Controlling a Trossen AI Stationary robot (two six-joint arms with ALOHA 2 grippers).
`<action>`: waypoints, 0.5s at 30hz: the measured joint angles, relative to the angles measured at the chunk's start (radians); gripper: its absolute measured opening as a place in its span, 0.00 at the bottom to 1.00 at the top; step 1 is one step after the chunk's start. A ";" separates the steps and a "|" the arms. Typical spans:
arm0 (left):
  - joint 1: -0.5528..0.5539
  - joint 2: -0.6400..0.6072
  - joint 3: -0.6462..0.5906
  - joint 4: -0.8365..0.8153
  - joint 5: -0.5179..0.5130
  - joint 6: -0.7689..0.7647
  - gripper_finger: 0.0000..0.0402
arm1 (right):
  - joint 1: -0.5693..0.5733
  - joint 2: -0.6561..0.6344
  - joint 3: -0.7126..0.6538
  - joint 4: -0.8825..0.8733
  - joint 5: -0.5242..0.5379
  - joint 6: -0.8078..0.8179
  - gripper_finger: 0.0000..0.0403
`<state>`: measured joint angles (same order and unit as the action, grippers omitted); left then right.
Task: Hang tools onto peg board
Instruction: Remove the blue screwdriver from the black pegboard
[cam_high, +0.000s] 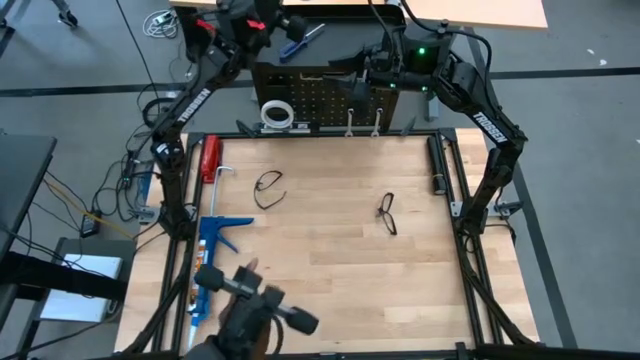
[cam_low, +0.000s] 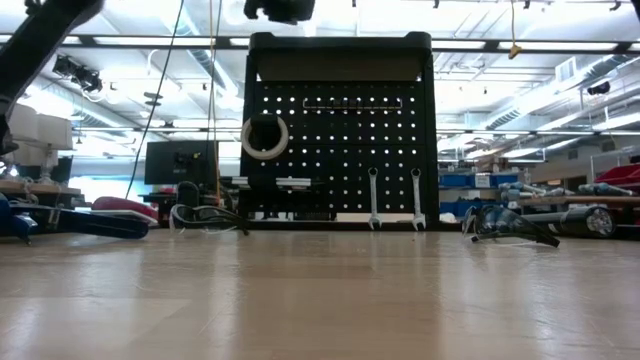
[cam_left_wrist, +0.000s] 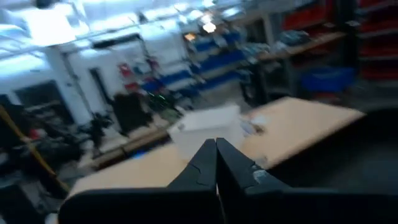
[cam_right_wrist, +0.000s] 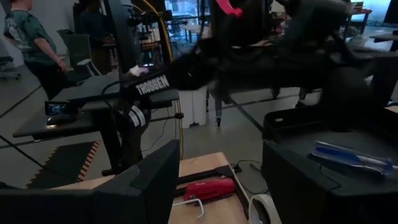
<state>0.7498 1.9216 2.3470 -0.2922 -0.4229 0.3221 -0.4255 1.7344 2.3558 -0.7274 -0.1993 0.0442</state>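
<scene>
Left gripper (cam_left_wrist: 216, 163) pinched fully closed on nothing, raised high above and behind the peg board (cam_high: 325, 98), facing away from the bench (cam_high: 330, 270) into the room. Right gripper (cam_right_wrist: 219, 186) spread part-way with nothing between its fingers, hovering just behind the board's top edge, over toward the right side.

Below and in front of both grippers, on the board's face: tape roll (cam_low: 264, 137) hung on a peg at the upper left, two wrenches (cam_low: 373, 198) hung side by side near the lower right, clear of the bench top.

Farther out from the grippers, lying on the bench and well apart from each other: one pair of safety glasses (cam_high: 268, 187) left of centre, a second pair of glasses (cam_high: 388, 213) right of centre. Along the bench's left edge, beneath the left arm: red-handled tool (cam_high: 209, 159), then blue caulking gun (cam_high: 209, 252) nearer the front.

Behind the board, beyond both grippers: blue-handled screwdriver (cam_high: 303, 41) on a dark surface, also showing past the right gripper's finger in the right wrist view.

At the bench's front edge: a person's hand (cam_high: 245, 318) holding a black device.
</scene>
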 joint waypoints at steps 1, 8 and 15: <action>0.000 0.010 0.000 0.035 -0.013 0.003 0.00 | 0.000 0.000 0.000 -0.002 0.000 0.003 0.57; -0.005 0.079 0.003 0.169 -0.031 0.000 0.00 | 0.010 0.000 0.000 -0.007 -0.003 0.006 0.57; -0.011 0.156 0.002 0.215 -0.207 0.221 0.00 | 0.018 0.000 0.000 -0.008 -0.004 0.006 0.57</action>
<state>0.7383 2.0775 2.3486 -0.0776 -0.6300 0.5431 -0.4073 1.7348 2.3558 -0.7359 -0.2031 0.0505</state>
